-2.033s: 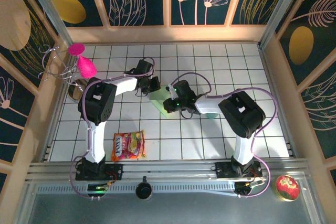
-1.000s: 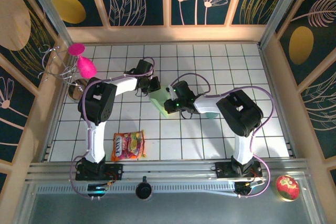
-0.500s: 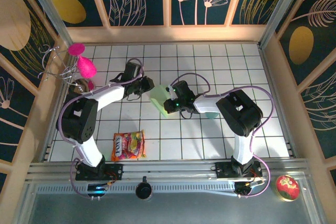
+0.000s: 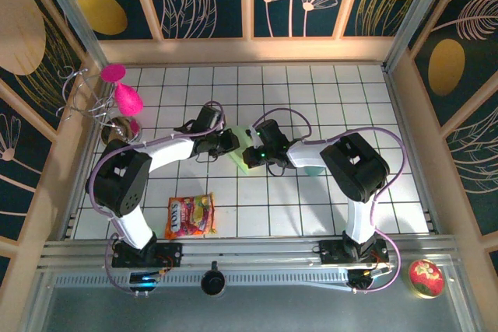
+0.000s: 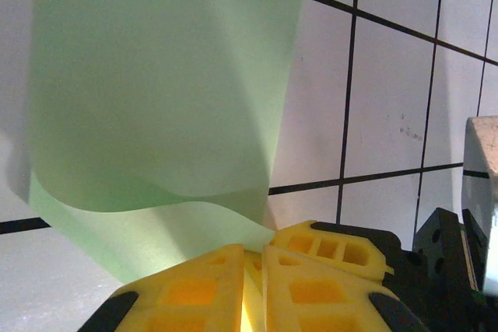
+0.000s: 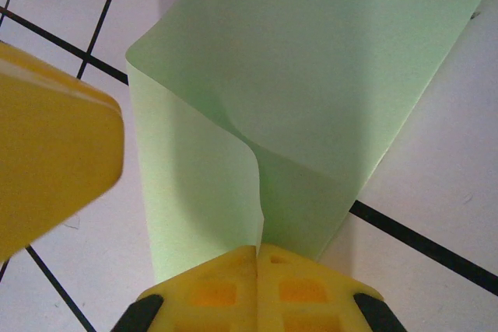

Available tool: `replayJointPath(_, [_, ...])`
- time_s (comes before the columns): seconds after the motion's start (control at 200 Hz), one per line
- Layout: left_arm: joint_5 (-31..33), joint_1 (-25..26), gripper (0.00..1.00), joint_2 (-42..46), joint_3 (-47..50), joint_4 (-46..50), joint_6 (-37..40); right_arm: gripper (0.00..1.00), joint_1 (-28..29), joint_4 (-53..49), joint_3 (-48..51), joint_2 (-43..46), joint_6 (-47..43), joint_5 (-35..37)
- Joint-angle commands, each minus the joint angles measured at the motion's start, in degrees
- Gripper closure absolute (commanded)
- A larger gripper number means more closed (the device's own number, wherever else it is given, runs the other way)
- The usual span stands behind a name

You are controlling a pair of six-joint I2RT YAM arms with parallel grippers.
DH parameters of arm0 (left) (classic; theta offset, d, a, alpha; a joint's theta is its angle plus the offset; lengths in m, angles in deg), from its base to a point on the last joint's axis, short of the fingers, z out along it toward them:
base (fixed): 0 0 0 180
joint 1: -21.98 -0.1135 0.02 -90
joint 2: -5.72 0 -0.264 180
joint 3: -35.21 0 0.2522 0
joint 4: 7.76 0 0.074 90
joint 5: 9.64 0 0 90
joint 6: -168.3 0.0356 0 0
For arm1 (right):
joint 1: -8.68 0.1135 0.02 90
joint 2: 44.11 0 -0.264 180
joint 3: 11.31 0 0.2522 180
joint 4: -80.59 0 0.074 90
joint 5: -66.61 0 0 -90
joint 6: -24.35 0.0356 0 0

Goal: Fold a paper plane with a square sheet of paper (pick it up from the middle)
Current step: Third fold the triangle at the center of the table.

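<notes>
The square sheet of paper point(image 4: 237, 153) is pale mint green and lies curled up off the tiles in the middle of the table, between my two grippers. In the right wrist view the paper point(image 6: 311, 60) rises in a soft fold, and my right gripper point(image 6: 257, 248) is shut on that pinched fold. In the top view the right gripper point(image 4: 250, 151) is at the sheet's right side. My left gripper point(image 4: 227, 144) is at the left side. Its yellow fingers point(image 5: 187, 293) are nearly together, with a corner flap of the paper point(image 5: 156, 75) running in at the tips of the right gripper.
A colourful candy bag point(image 4: 189, 215) lies near the front left. A pink cup point(image 4: 128, 99), a wire rack point(image 4: 82, 95) and a metal bowl point(image 4: 115, 131) stand by the left wall. A red tin point(image 4: 425, 277) sits off the table at the front right.
The left arm swung out, drew back from the sheet, then returned higher to its left side. The right gripper kept its pinch on the fold.
</notes>
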Motion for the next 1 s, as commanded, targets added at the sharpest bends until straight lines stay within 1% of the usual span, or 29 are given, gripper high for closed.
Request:
replayJointPath(0.0, [-0.6, 0.1, 0.86, -1.2, 0.8, -0.5, -1.2, 1.0, 0.4, -2.2, -0.7, -1.3, -0.1, 0.4])
replayJointPath(0.15, [0.2, 0.1, 0.86, -2.1, 2.8, 0.2, -0.8, 1.0, 0.3, -2.4, -0.8, -1.3, -0.2, 0.6])
replayJointPath(0.516, [3.4, 0.1, 0.85, -3.6, 2.5, 1.1, -0.1, 1.0, 0.4, -2.7, -0.4, -1.2, -0.4, 0.7])
replayJointPath(0.991, [4.0, 0.1, 0.85, -5.2, 2.5, 1.1, 0.2, 1.0, 0.4, -2.9, -0.5, -1.5, -0.2, 0.9])
